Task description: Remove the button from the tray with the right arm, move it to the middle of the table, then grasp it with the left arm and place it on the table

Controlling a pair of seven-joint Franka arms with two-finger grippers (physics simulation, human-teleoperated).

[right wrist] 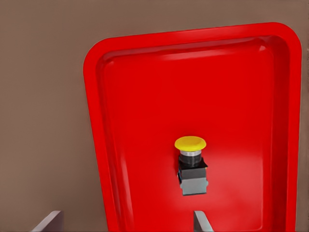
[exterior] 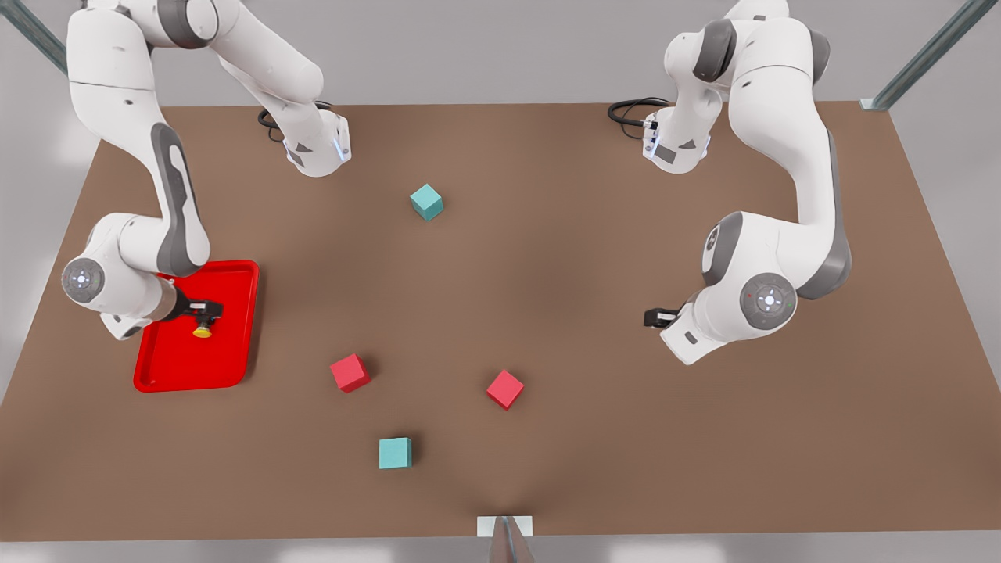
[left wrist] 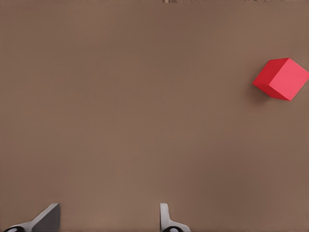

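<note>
Button (right wrist: 191, 164) lies on its side in tray (exterior: 235, 274), cap toward tray's near end; right claw (exterior: 205, 310) spread above it (left claw (left wrist: 108, 217) spread, waiting).

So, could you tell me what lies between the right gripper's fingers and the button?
Nothing but bare tray floor: the right wrist view shows the open right gripper short of the button.

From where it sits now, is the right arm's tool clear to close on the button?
Probably yes. The right tool hangs open over the tray, just beside the button, which lies alone on the tray floor with nothing in between. The left tool waits open, far off.
</note>
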